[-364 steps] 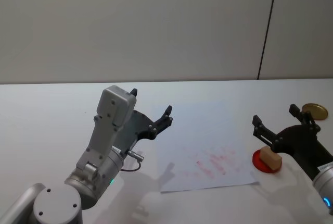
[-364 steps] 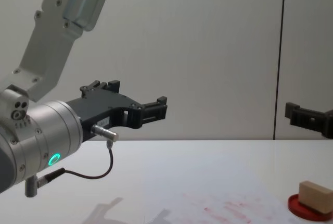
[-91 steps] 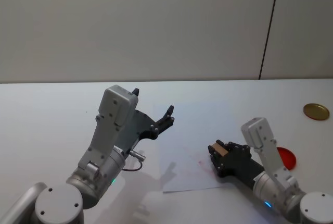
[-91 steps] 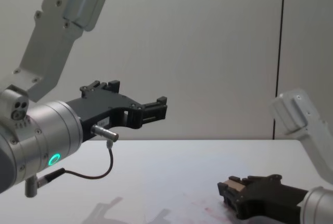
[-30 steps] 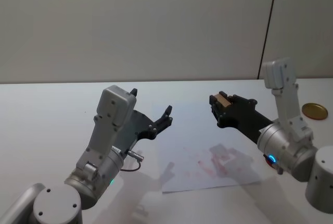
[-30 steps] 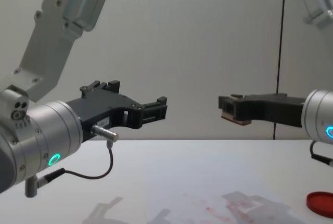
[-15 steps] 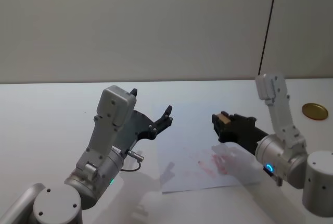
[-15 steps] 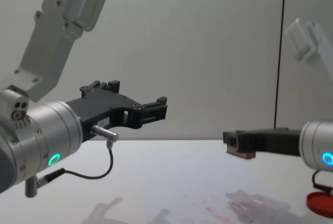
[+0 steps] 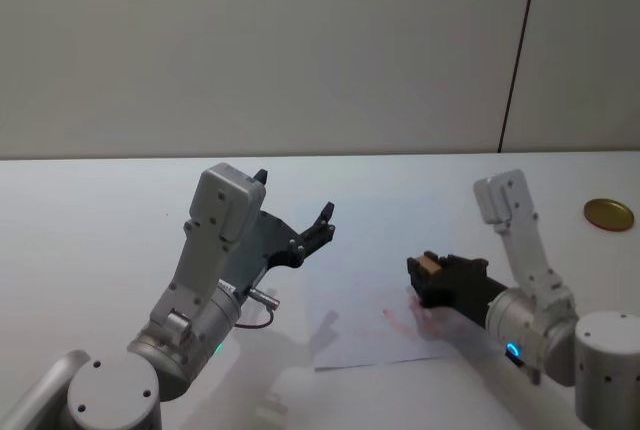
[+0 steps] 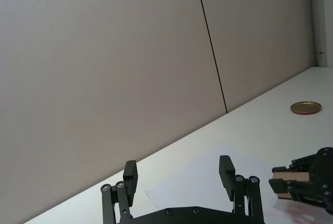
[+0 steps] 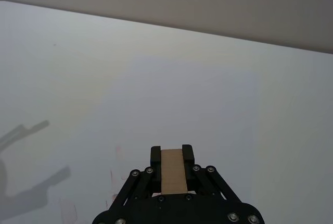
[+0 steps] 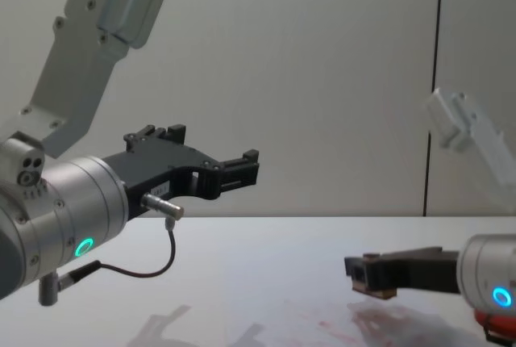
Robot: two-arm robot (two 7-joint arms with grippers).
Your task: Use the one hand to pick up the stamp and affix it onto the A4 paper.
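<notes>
We hold the stamp [image 9: 429, 263] pinched in our right pincer [image 9: 428, 272] above the A4 paper [image 9: 368, 248]; our left pincer [image 9: 292, 200] hangs spread.

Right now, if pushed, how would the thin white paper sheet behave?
Likely floppy and light: the thin white paper sheet lies flat, unpinned, so may slide. It might stick to the tan wooden stamp in the right gripper.

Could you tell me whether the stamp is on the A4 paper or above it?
Above it: in the chest view the stamp, clamped in the right gripper, hangs clear of the A4 paper, its shadow beneath.
</notes>
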